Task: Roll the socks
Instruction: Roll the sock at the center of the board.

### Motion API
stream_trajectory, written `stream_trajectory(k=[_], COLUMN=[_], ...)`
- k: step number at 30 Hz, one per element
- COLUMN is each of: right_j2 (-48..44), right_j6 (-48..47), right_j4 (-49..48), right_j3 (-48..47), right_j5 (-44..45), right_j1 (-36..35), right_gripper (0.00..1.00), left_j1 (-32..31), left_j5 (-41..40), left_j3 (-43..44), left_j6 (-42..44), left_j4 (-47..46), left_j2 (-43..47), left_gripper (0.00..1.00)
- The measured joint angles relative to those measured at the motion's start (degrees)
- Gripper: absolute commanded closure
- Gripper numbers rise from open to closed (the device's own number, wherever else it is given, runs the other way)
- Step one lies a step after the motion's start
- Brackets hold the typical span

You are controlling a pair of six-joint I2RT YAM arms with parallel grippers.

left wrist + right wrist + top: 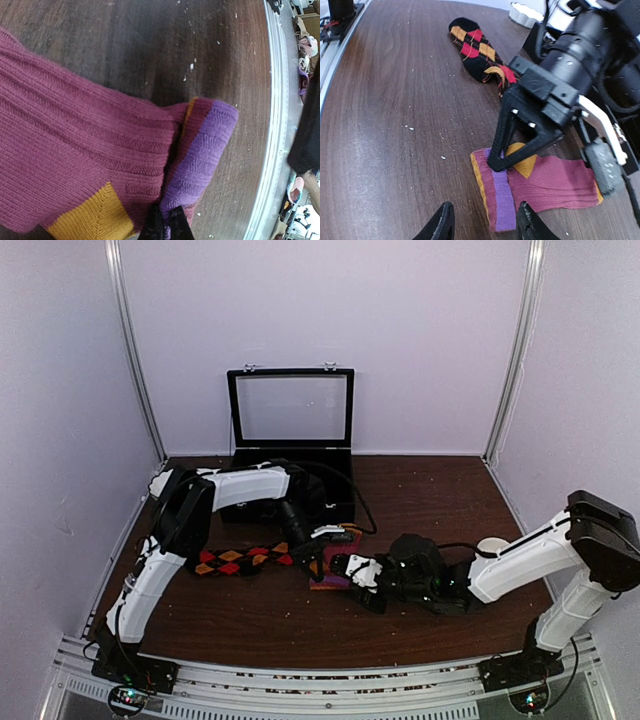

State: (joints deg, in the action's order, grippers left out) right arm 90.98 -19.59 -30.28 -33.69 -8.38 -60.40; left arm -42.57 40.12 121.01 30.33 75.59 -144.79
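Observation:
The magenta-pink sock [335, 578] lies flat mid-table with its purple band [501, 197] and orange patch [522, 162] showing. My left gripper [166, 226] is shut, pinching the purple band [200, 155] at the sock's folded end; in the right wrist view its fingertips [499, 161] press down on that band. My right gripper [485, 225] is open, its fingers standing either side of the purple end, not touching it. The black argyle sock [240, 560] lies stretched out to the left of the pink one, partly under the left arm [245, 485].
A black case [290, 475] with its glass lid raised stands at the back behind the left arm. A white round object [491, 544] sits by the right arm. A metal rail [320, 685] runs along the near table edge.

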Motion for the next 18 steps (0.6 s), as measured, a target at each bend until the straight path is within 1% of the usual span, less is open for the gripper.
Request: stream_trajectory(k=[6,14,16,18], right_j2=[7.3,11.7,12.8,13.7], right_j6=[-4.7,-8.4,-8.8,-8.8], right_j4=[2.6,5.2,5.7,6.2], right_j3=[-5.4,-9.1,-9.6,-9.9], right_j5=[-0.7,-0.9,-1.1,-1.4], right_j1=[0.2,2.1,2.7,3.3], right_gripper=[0.59,0.65,0.68,0.74], left_j1=[0.2,0.4,0.4,0.4], left_j5=[0.4,1.0,1.0,1.0], left_j3=[1.4,2.8,2.8,2.8], left_j6=[0.1,0.7,0.9,1.2], left_j4=[1.3,2.6,2.6,2.6], left_j2=[-0.9,-1.8,-1.9,-1.9], left_gripper=[0.99,0.97,0.96,0.96])
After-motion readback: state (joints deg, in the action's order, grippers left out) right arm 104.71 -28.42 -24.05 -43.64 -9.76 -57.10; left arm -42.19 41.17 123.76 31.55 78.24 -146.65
